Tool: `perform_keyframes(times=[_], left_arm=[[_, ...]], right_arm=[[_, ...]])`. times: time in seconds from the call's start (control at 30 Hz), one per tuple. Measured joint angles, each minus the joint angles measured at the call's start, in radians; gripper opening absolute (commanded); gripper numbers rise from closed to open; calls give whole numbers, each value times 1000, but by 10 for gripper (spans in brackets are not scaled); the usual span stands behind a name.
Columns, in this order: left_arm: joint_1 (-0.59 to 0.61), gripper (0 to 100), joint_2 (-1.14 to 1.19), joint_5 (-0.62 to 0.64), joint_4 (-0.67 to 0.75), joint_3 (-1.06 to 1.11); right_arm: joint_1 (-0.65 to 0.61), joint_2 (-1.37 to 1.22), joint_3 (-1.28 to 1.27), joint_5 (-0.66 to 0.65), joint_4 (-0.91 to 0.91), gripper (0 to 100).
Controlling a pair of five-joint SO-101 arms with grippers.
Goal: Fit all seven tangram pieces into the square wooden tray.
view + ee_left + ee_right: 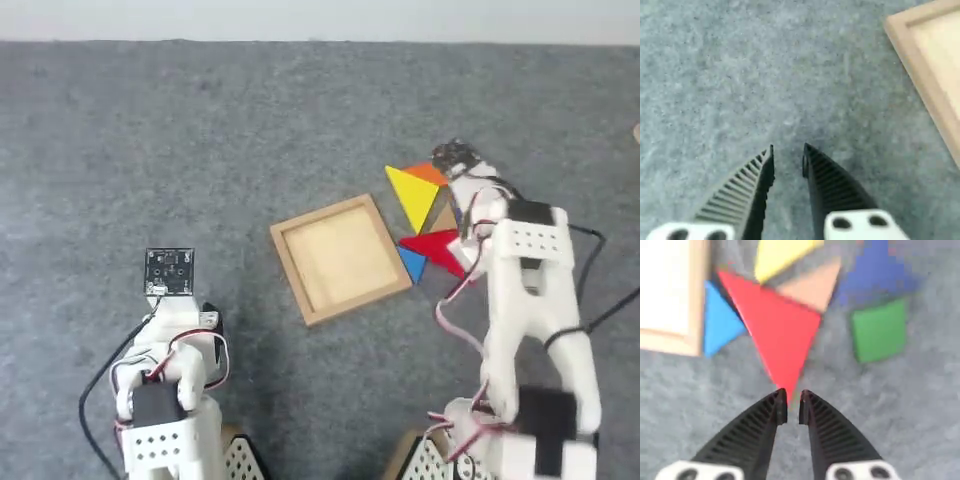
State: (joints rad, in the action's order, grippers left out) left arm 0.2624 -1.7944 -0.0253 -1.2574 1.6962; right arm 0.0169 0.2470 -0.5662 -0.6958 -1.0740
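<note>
The square wooden tray (297, 275) lies mid-table with nothing in it. Its rim also appears in the right wrist view (699, 290) and the left wrist view (920, 65). The pieces lie clustered to its right: yellow triangle (412, 195), orange piece (428, 172), tan triangle (812, 287), small blue triangle (720, 322), dark blue piece (875, 275), green square (879, 330). My right gripper (792, 402) hangs open just above the near tip of the red triangle (777, 325), which overlaps the small blue triangle's edge. My left gripper (788, 150) hangs slightly open over bare carpet left of the tray.
Grey carpet covers the table. The right arm (525, 270) hides part of the piece cluster in the high view. The left arm (170, 340) stands at the front left, well away from the tray.
</note>
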Motion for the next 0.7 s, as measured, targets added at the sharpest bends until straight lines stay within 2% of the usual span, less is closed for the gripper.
perform_keyframes(times=[0.17, 0.33, 0.47, 0.7], left_arm=[[0, 93, 0, 0, 0, 0], [0, 93, 0, 0, 0, 0], [0, 93, 0, 0, 0, 0], [0, 93, 0, 0, 0, 0]], right_arm=[[-95, 17, 0, 6, -21, 146], [-100, -32, 0, 6, 74, 218], [-110, -176, 9, 6, 158, 221], [-107, -417, 173, 48, 167, 221]])
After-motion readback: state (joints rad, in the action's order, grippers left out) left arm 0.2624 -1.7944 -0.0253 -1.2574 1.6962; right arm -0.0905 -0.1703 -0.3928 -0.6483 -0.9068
